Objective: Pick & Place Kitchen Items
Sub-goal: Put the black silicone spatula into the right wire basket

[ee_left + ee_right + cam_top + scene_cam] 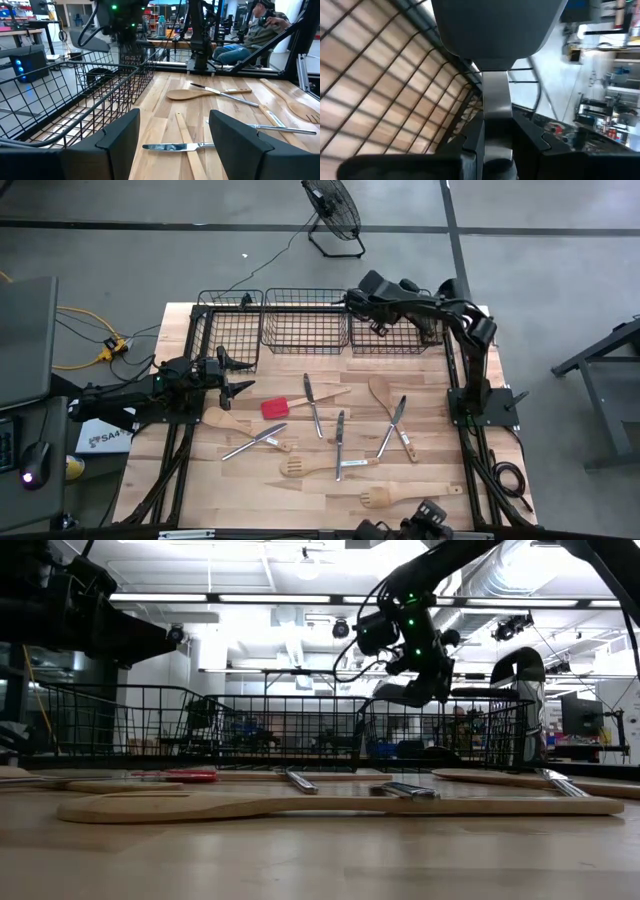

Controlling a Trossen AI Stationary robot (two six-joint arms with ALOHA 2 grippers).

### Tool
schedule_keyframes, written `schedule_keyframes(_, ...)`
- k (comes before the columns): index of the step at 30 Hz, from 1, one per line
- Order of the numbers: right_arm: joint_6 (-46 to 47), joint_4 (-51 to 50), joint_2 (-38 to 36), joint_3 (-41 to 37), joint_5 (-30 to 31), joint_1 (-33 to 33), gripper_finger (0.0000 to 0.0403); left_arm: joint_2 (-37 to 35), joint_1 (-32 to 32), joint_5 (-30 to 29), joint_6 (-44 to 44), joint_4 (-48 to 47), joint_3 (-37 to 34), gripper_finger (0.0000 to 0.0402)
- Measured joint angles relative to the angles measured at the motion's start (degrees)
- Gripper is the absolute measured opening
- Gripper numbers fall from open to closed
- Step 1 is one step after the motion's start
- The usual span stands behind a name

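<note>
The right end effector [352, 300] is hovering above the right-hand one of three black wire baskets [395, 340] lined along the far edge of the pale wooden surface [440, 465], and its fingers are closing tightly on a flat silver metal utensil with a broad dark-looking head [496, 100], which the right wrist view is showing pinched between them over the basket's mesh. The left end effector [232, 374] is hanging near the left-hand basket [228, 330], well above the surface, with its fingers [120, 135] spread wide apart and gripping nothing. In front of the baskets the remaining kitchen items are lying scattered: a red-headed wooden-handled spatula [276, 407] is sitting closest to the left end effector, a silver table knife [313, 404] is lying just beside the spatula, a pale wooden spoon [385, 397] is resting below the right-hand basket with a silver tool [392, 425] crossing it, and a pale wooden slotted spatula [400, 495] is lying farthest from the baskets, toward the near edge.
</note>
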Motion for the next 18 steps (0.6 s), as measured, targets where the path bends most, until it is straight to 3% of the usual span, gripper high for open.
schedule_keyframes(3,-3.65,0.82,0.00,-0.01,-4.13,-1.49,0.0063,0.00,0.00,0.00,-0.01,0.00,-0.01,0.0235)
schedule_keyframes(18,-22.81,8.35,0.00,-0.03,-11.30,-3.52,0.0064,0.00,-0.01,-0.01,-0.01,0.00,0.01,0.0235)
